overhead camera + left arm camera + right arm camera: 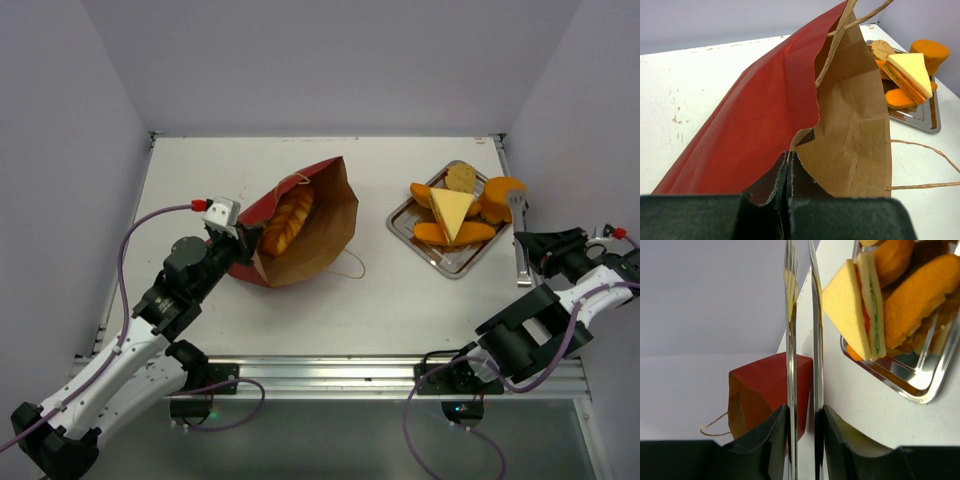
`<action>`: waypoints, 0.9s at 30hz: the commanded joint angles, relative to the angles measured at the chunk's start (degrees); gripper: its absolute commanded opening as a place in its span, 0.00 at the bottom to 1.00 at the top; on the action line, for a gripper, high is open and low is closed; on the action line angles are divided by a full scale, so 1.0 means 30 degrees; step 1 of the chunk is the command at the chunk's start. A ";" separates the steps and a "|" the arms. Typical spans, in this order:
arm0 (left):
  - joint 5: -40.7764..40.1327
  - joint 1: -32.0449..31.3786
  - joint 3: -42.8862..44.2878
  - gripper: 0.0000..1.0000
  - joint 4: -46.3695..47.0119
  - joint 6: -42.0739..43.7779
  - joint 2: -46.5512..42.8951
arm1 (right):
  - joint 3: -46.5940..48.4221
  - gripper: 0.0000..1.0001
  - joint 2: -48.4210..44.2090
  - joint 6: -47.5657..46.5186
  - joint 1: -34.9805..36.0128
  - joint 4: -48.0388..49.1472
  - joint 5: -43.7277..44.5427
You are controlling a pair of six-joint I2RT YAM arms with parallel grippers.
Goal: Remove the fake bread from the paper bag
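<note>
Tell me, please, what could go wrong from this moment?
1. The left claw pinches only the torn-looking rim of the paper bag; a pull may rip it further.
2. The tongs in the right claw are close beside the tray; swinging them away may knock the sandwich.
3. The bag's loop handle sits at the mouth and may snag the tongs reaching for the bread.

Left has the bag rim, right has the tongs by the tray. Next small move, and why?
Probably close the right gripper on the tongs. The left gripper pinches the bag's rim so it gapes open, and a braided loaf lies inside, visible from above. The tongs are beside the tray, apart from the bag.
</note>
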 commanded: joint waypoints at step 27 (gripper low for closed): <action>0.1927 0.0120 0.0726 0.00 0.2670 0.0104 0.2386 | 0.7834 0.24 -0.5437 -1.0195 1.8709 -0.1864 0.5740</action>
